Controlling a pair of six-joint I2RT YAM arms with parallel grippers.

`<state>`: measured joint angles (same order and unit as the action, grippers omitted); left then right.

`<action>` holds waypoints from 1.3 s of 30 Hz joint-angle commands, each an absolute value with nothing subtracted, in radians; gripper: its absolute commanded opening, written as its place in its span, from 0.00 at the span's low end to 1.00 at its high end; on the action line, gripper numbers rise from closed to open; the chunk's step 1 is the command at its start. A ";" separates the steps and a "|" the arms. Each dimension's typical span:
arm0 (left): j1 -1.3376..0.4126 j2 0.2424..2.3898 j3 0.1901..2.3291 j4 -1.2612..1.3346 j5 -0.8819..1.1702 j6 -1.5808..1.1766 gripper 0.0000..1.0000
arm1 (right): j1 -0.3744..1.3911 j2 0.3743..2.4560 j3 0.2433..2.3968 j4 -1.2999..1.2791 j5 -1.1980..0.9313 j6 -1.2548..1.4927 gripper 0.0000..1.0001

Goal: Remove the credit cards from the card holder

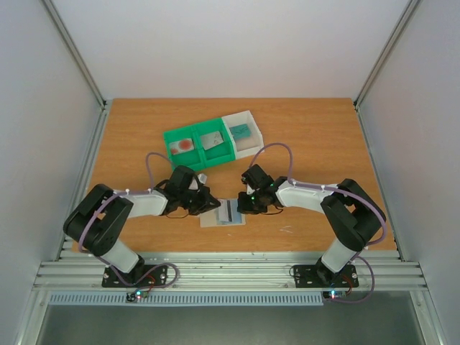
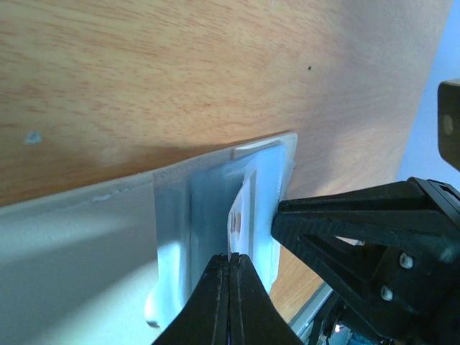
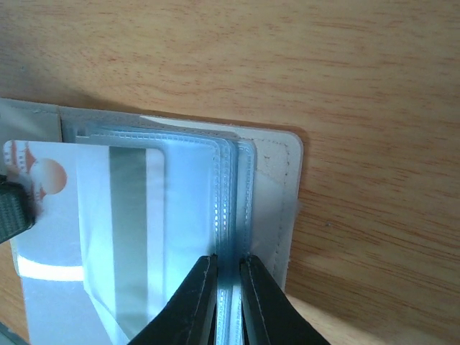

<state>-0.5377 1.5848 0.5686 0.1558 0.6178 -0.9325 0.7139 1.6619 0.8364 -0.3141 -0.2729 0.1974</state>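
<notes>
Left gripper (image 2: pixel 230 269) pinched fully shut on the edge of a thin white plastic card with a grey stripe (image 3: pixel 129 215), partly out of the clear pockets of the flat pale beige card holder (image 3: pixel 277 180). Right gripper (image 3: pixel 230 269) at the holder's opposite edge, jaws nearly together, clamped on the stack of clear pockets. Probably an anchor, to stop the holder sliding during the pull. Holder lying open and flat on the brown wooden table (image 1: pixel 316 158), directly between both grippers. Next move, by my read: straight in-plane pull away from the holder. Otherwise risk of snagging a pocket seam or lifting the holder. Beyond the holder: green plastic two-compartment tray (image 1: pixel 172 136) with a white card with a red circle (image 1: pixel 183 145) and a grey card (image 1: pixel 213 139), one per compartment. Touching that tray, also beyond the holder: white open tray (image 1: pixel 251 118) holding a teal card (image 1: pixel 241 131). Likely drop-off bins: three cards out, at least one to go.
</notes>
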 commanded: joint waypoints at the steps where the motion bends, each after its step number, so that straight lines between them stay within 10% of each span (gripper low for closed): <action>1: -0.530 1.516 0.551 0.076 0.585 -0.898 0.01 | 0.698 1.691 0.818 -0.397 -0.181 0.180 0.11; 17: -0.526 1.220 0.586 -0.141 0.423 -0.740 0.00 | 0.686 1.540 0.888 -0.468 -0.255 0.142 0.17; 39: -0.931 0.951 0.502 0.256 -0.267 0.110 0.00 | 0.549 1.372 1.249 -0.773 -0.512 0.445 0.37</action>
